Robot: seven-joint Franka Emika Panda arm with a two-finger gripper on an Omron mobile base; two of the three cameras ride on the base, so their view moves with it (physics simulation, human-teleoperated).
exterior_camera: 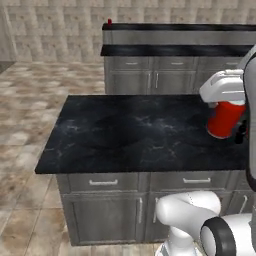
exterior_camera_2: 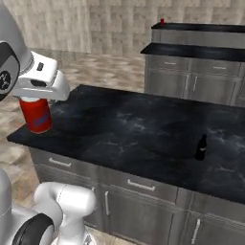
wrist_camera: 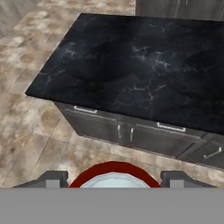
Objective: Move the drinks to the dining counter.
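- A red can (exterior_camera: 225, 119) with a silvery top is seen held under the white hand, tilted slightly; in the left base view it appears against the black tabletop (exterior_camera: 135, 132) of the near block, though it is held in the air over the floor in front of it.
- In the right base view the same can (exterior_camera_2: 36, 114) is seen in front of the near left corner of that tabletop (exterior_camera_2: 143, 134), directly under the hand.
- The gripper (wrist_camera: 114, 178) is shown in the hand view with its two grey fingers (wrist_camera: 53, 178) spread wide on either side of the can's red rim and pale top (wrist_camera: 114, 175); the can is pinched between them.
- A small slim dark bottle (exterior_camera_2: 201, 147) is seen standing upright on the same tabletop, toward its right side and well apart from the can.
- A second small red thing (exterior_camera: 109, 21), too small to be made out clearly, is seen on the raised ledge of the far dining counter (exterior_camera: 175, 50); in the right base view it (exterior_camera_2: 162, 21) is placed at the left end of that ledge.
- The dining counter (exterior_camera_2: 196, 50) is seen beyond the near block, with a black top on two levels and grey panelled doors below.
- Grey drawers and cupboard doors (wrist_camera: 127, 131) are shown under the near tabletop, and a tiled stone floor (exterior_camera: 30, 100) is spread around both units.
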